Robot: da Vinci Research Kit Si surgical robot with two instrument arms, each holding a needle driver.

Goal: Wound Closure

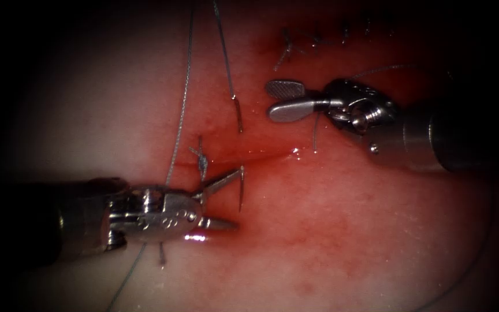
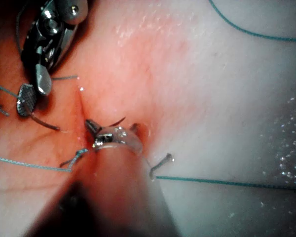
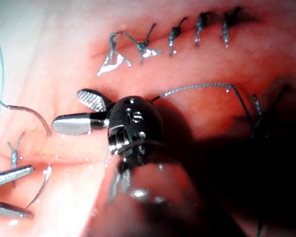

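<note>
The curved needle (image 1: pixel 241 188) sits in the tissue (image 1: pixel 330 231), passing under the cut (image 1: pixel 261 155). Its back end (image 1: pixel 238 115), with the thread (image 1: pixel 224 52) attached, stands out above the cut. Its tip end rises from the tissue below the cut. My left tool (image 1: pixel 238 197) is open there, one jaw on each side of the tip end and the upper jaw touching the needle. My right tool (image 1: pixel 269 100) is open above the cut, right of the needle's back end, holding nothing. The right wrist view shows the right tool (image 3: pixel 66 109), the needle's back end (image 3: pixel 32 113) and its tip end (image 3: pixel 39 187).
A knotted stitch (image 1: pixel 200 156) lies on the cut just left of the needle. Several finished stitches (image 3: pixel 172 37) run along a separate, closed cut at the upper right. A second strand of thread (image 1: pixel 183 104) drops past the left tool's wrist. Red fluid wets the tissue around the cut.
</note>
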